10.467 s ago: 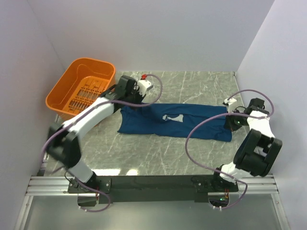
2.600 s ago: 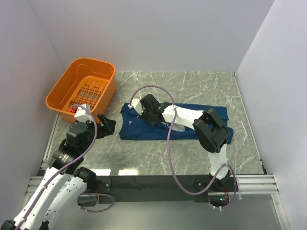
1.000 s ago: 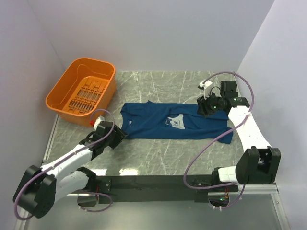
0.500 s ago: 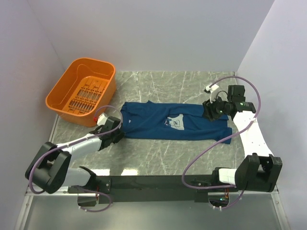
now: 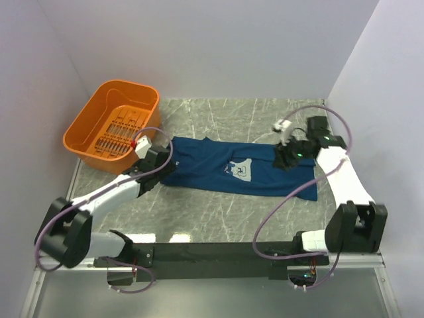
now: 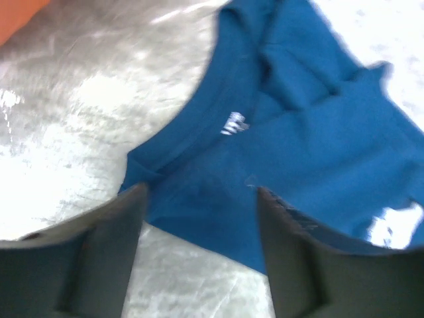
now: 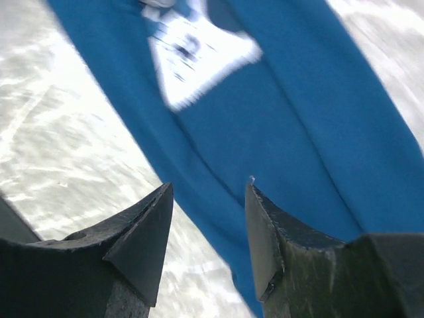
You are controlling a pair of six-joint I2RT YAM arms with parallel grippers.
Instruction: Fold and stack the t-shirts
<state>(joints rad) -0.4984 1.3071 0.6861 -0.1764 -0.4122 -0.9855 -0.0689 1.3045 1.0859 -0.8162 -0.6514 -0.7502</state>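
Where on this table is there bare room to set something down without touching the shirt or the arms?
Two bare strips of table: one between the t-shirt and the back wall, right of the orange basket; one between the shirt and the rail at the arms' bases. Crowded: the left gripper at the collar, the right gripper over the shirt's other end.

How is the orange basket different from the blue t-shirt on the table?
The basket is bright orange; the t-shirt is dark blue with a pale print. The basket stands up with tall walls and a slotted floor; the t-shirt lies spread out low on the table. The basket sits at the far left; the t-shirt stretches across the middle. Both rest on the same grey table.
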